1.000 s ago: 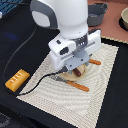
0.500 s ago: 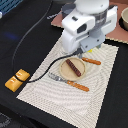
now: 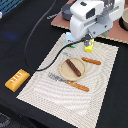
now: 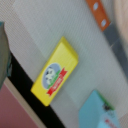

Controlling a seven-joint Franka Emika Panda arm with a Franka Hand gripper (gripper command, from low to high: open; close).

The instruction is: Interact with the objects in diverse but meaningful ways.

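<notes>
In the exterior view the arm hangs over the far edge of the placemat (image 3: 95, 75), its body hiding some of what lies beneath; most of the bright yellow rectangular box (image 3: 89, 48) shows under it, and the gripper itself cannot be seen, so whether it is released or clenched cannot be told. Nearer, the brown sausage (image 3: 73, 67) lies on the plate (image 3: 64, 75) at mid-mat, and the orange-yellow ridged block (image 3: 17, 79) sits off the mat at the exterior view's left. Against the frames of a second ago, the arm has left the plate and travelled to the far side, and the sausage is uncovered. In the wrist view the yellow box (image 4: 55, 71) lies flat and diagonal on the mat by its dark edge, with the small white carton with green-blue sides (image 4: 100, 112) just beside it; no fingers show. The step looks like an approach to the box; next calls for centring over it, turning to its narrow width, and descending.
</notes>
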